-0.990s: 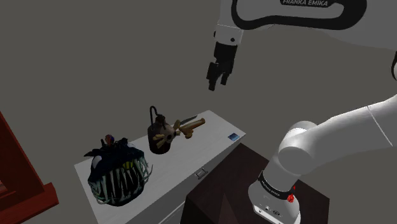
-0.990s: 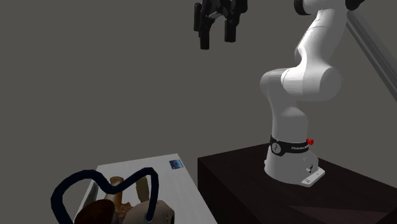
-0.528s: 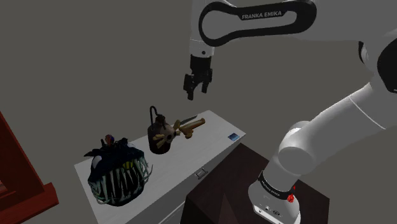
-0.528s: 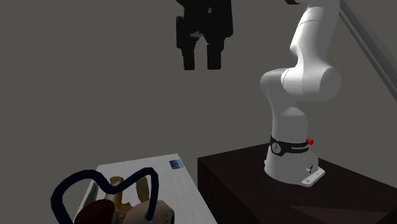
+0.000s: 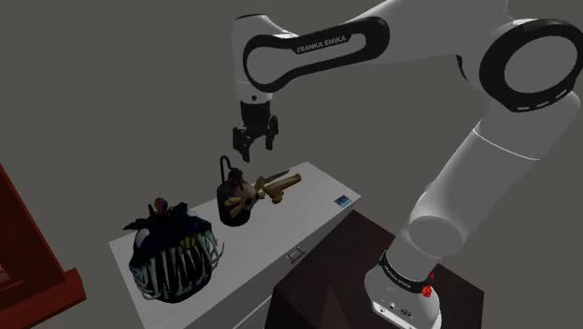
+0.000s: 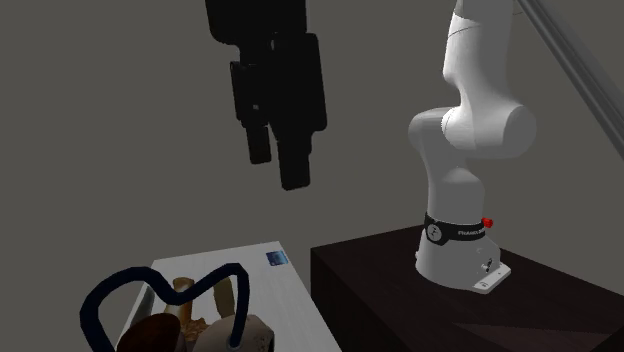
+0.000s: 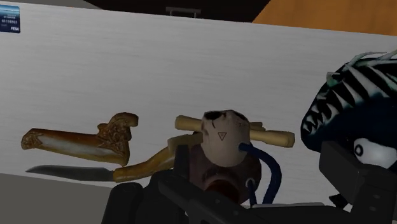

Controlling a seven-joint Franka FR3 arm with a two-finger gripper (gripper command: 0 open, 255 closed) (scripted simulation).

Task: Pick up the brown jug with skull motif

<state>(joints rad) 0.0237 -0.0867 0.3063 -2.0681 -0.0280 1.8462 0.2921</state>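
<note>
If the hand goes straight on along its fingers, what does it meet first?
Most likely the brown jug: the open hand hangs above it, and the wrist view has its skull face almost dead ahead. Depth is unclear, so its cord handle could touch first.

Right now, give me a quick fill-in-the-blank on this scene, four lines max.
The tool hangs ___ the brown jug. The jug bears a pale ___ motif. The small card on the white tabletop is ___. The tool's jaws stand ___.
Missing: above; skull; blue; open.
</note>
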